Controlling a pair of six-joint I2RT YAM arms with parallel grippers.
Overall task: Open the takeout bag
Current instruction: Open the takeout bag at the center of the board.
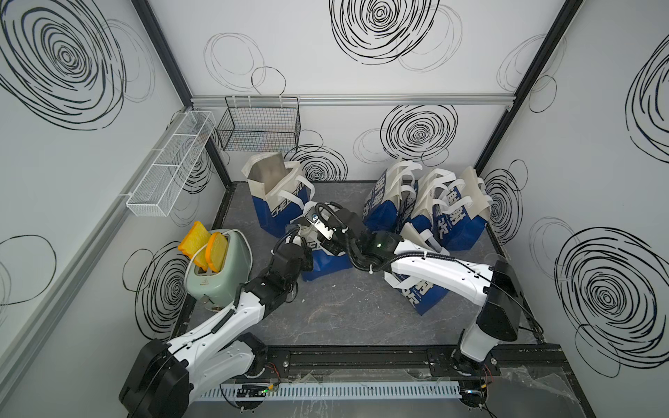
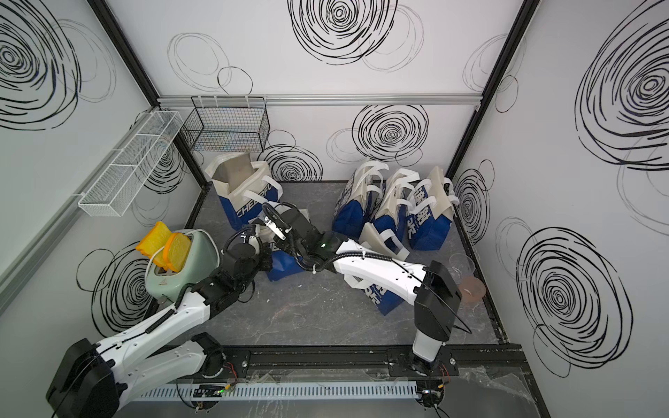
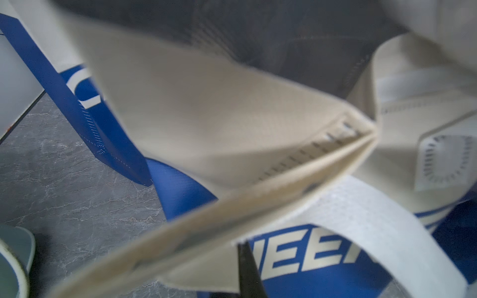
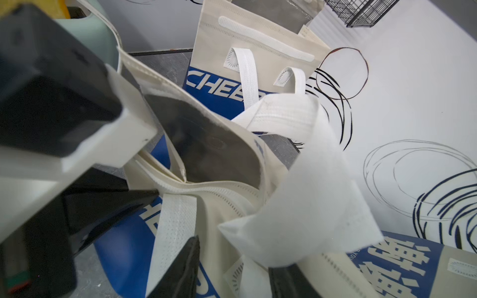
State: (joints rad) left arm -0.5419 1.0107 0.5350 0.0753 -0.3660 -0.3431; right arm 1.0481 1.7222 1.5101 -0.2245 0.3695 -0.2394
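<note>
We start with the takeout bag (image 1: 327,262), blue and cream, standing mid-floor between the two arms. Its lettered face is toward the robot's base, and we judge its mouth to run side to side, from one arm toward the other. The mouth already gapes a little, showing dark lining (image 4: 206,144).

The left gripper (image 3: 242,260) sits at the bag's left end with its fingers pressed together. The cream rim (image 3: 258,191) runs down between them, so we read it as pinching that wall. The right gripper (image 4: 235,260) hangs over the opposite side with its fingers spread; the rim and a white handle strap (image 4: 296,180) lie in the gap, unclamped. We judge the parting pull belongs to the right arm, away from the left.

Around us are white walls (image 1: 362,144) scribbled with black swirls and a grey marbled floor (image 1: 344,318). More bags (image 1: 434,213) stand to the right, a toaster (image 1: 217,267) to the left.
</note>
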